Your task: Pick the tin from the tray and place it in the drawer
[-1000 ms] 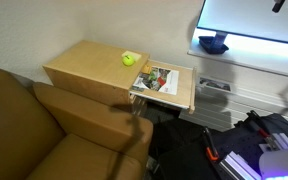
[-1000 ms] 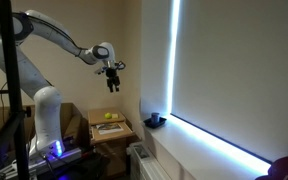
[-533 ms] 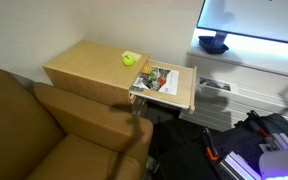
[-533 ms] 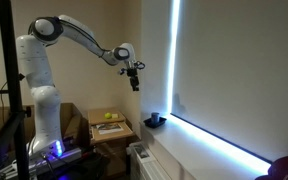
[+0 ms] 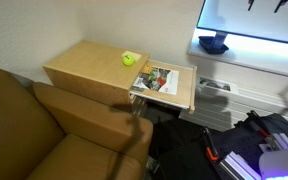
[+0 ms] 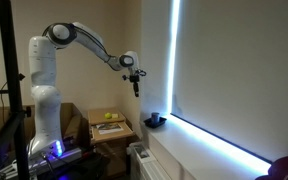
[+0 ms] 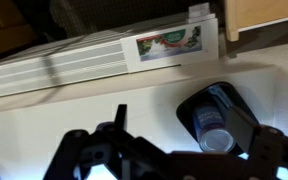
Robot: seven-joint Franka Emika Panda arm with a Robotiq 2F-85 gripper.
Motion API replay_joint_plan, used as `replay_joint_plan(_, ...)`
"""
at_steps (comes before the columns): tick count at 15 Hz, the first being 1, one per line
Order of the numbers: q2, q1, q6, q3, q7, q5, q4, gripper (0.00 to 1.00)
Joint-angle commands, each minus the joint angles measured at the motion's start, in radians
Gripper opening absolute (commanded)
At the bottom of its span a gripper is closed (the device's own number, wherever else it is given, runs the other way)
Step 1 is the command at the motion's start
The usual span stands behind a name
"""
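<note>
The approach to the pick is the step in hand. The hand point(image 6: 136, 88) hangs high, spread wide and empty, its 2 fingers point(image 7: 84, 155) well apart in the wrist view. The tin point(image 7: 214, 125) stands upright in the tray point(image 7: 189, 108) on the white surface point(image 7: 74, 115), well below the hand and off towards 1 finger rather than centred between them. As I judge it, the next move calls for a small sideways correction, then a straight descent to straddle the tin before closing. The drawer point(image 5: 166, 82) stands open, far below the hand.
</note>
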Motion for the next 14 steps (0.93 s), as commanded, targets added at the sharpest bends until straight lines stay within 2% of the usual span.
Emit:
replay_joint_plan(1,0.212,0.059,0.051,0.018,0.197,0.137,0.171,1.00)
replay_joint_plan(3,0.313,0.072,0.125,-0.004,0.284,0.159,0.264,1.00)
replay_joint_plan(6,0.440,0.088,0.206,-0.049,0.429,0.133,0.396,1.00)
replay_joint_plan(9,0.548,0.090,0.191,-0.108,0.573,0.131,0.511,1.00)
replay_joint_plan(10,0.471,0.088,0.211,-0.086,0.493,0.133,0.418,1.00)
replay_joint_plan(12,0.524,0.084,0.210,-0.104,0.541,0.130,0.473,1.00)
replay_joint_plan(14,0.551,0.089,0.177,-0.093,0.550,0.141,0.502,1.00)
